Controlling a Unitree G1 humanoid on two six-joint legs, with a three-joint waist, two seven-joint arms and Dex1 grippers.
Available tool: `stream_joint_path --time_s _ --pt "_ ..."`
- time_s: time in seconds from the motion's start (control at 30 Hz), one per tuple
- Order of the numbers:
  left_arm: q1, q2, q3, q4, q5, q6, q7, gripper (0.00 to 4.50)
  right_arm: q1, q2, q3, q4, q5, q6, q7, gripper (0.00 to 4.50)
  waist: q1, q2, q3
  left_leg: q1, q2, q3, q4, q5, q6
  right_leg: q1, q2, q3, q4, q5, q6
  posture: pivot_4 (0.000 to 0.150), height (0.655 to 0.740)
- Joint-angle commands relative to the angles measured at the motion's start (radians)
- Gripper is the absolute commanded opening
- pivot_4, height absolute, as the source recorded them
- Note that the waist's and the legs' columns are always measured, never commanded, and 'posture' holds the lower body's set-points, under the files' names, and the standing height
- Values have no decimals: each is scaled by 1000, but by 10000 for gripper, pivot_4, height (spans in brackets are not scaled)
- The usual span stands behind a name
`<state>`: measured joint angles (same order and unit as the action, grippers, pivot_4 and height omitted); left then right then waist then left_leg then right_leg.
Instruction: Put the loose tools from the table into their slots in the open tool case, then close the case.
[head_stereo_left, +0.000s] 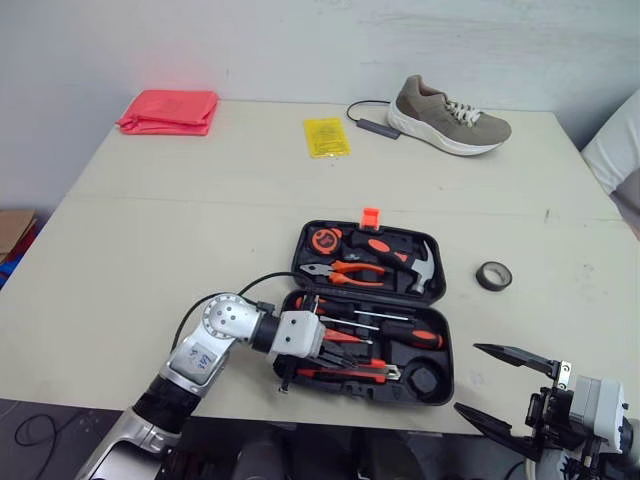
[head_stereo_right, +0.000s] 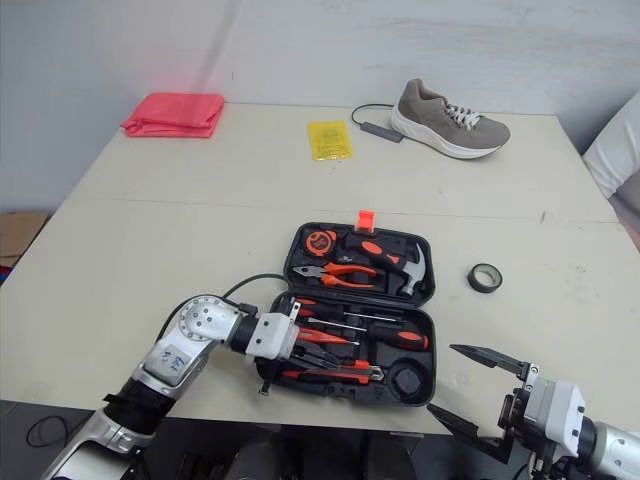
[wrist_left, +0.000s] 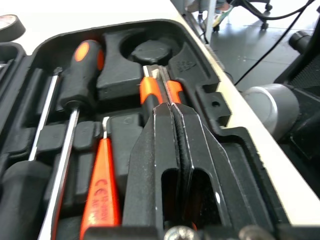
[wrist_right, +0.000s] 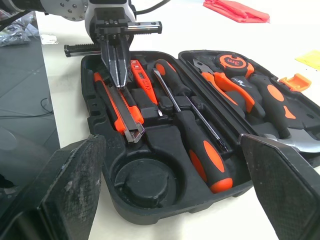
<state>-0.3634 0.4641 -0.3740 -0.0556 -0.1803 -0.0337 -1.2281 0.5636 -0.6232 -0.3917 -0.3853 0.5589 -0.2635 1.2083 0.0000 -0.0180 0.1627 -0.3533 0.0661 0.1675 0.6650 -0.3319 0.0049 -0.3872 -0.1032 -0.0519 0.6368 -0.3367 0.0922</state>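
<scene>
Beige table (head_stereo_left: 150, 240): tape roll (head_stereo_left: 493, 275) lies at 3 o'clock of open case (head_stereo_left: 447, 352). Left gripper (wrist_right: 121, 82) sits pressed together inside it; right gripper (head_stereo_left: 468, 378) is spread.

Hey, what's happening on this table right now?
The robot is packing an open tool case. Its left end effector, fingers together, reaches down into the near half beside the utility knife. The right end effector hangs open off the case's right side. A black tape roll lies loose on the table, and the case's round slot is empty.
</scene>
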Motion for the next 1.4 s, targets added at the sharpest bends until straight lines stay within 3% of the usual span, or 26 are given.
stream_joint_path --time_s 0.03,0.17,0.33,0.5,0.77,0.93,1.07,1.17,1.27,1.4 --pt "-5 12 -25 15 50 -20 13 198 7 0 -8 -22 10 -9 -6 45000 0 0 0 0 0 0 0 0 0 0 0 0 0 0 0 1500 7400" --pt "-4 27 -60 41 126 0 44 198 10 -2 -13 -21 11 -10 -6 45000 2 0 0 1 0 -1 0 0 0 2 0 0 -1 0 0 1500 7400" --pt "-11 86 -137 -16 184 218 21 198 18 0 -17 -24 11 -9 -10 45000 0 3 -3 5 0 -4 -1 -2 1 10 -1 -3 -6 0 1 1500 7400" --pt "-23 120 -166 -37 202 192 31 198 26 4 -26 -24 10 -13 -22 45000 -2 7 -10 9 2 -4 -4 -4 0 14 -1 -3 -9 0 0 1500 7400" --pt "-5 90 34 47 -27 -159 -13 198 67 19 -145 11 28 -28 -58 45000 -1 8 -10 7 2 -4 -4 -4 0 12 -2 -3 -9 0 -1 1500 7400" --pt "39 147 264 52 -234 -119 -28 198 117 49 -326 140 49 -64 -83 45000 -2 8 -9 6 2 -4 -4 -4 0 11 -4 -5 -9 -1 -1 1500 7400" --pt "77 254 436 115 -261 -26 37 17067 136 81 -443 289 48 -121 -97 45000 -4 10 -8 6 1 -5 -5 -6 4 11 -6 -6 -10 -1 -1 1500 7400" --pt "93 281 571 184 -263 26 168 30166 137 101 -500 383 32 -172 -123 45000 -4 11 -7 7 0 -5 -8 -7 6 11 -7 -7 -10 -1 -1 1500 7400" --pt "127 326 690 323 -234 -18 221 43923 135 116 -552 468 33 -201 -166 45000 -6 10 -6 8 -1 -5 -11 -7 6 11 -9 -6 -11 -1 -1 1500 7400" --pt "191 395 786 456 -203 -110 233 44564 129 109 -588 579 17 -234 -209 45000 -17 10 -5 12 -1 -4 -19 -6 0 10 -9 -7 -12 -3 -5 1500 7400"
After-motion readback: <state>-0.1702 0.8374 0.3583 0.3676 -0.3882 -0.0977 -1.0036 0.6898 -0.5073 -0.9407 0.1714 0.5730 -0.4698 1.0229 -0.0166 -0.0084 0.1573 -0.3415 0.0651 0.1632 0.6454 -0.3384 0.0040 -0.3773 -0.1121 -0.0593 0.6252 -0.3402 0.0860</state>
